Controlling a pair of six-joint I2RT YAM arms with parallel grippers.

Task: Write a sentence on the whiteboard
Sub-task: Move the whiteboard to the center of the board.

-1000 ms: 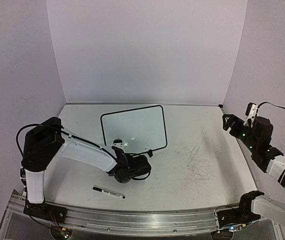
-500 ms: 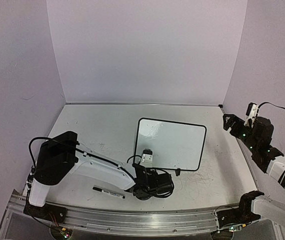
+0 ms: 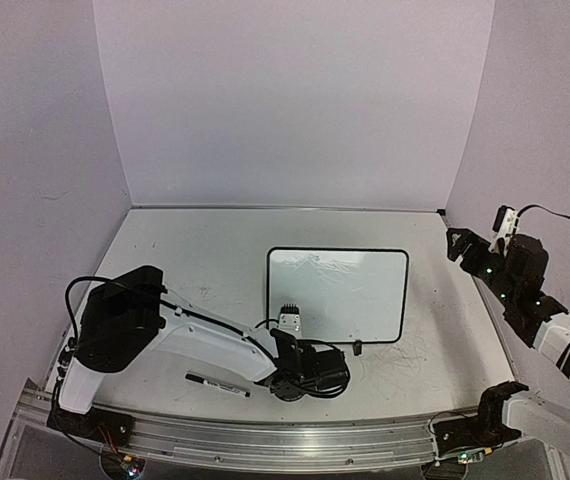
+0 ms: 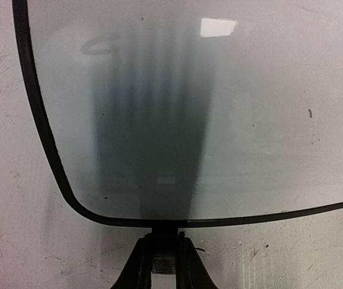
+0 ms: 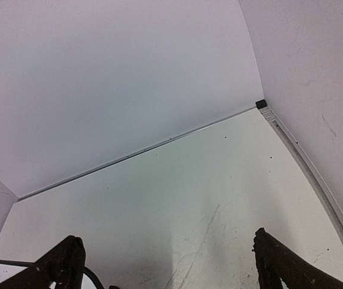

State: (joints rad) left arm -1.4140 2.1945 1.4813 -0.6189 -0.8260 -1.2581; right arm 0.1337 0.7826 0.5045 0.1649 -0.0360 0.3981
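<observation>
Progress on the writing is standing at nil so far as the views are showing: the whiteboard (image 3: 337, 295) is lying flat on the table (image 3: 185, 250), right of centre, and its face is carrying no legible words, only faint smears toward the far edge. The left claw (image 3: 288, 322) is sitting at the board's near frame edge with its jaws drawn narrow on that edge, gripping the board rather than any pen. A black marker (image 3: 217, 384) is lying loose on the table beside the left forearm, apart from both claws, so picking it up and all the lettering are, in my judgement, waiting to be done. The right claw (image 3: 455, 243) is hanging raised at the right side, spread wide and carrying nothing. The left wrist view is confirming the pinch on the frame and showing a faint looped smudge (image 4: 99, 45) that the top view is not resolving; only the top view is showing the marker. The right wrist view is taking in bare table and walls alone.
</observation>
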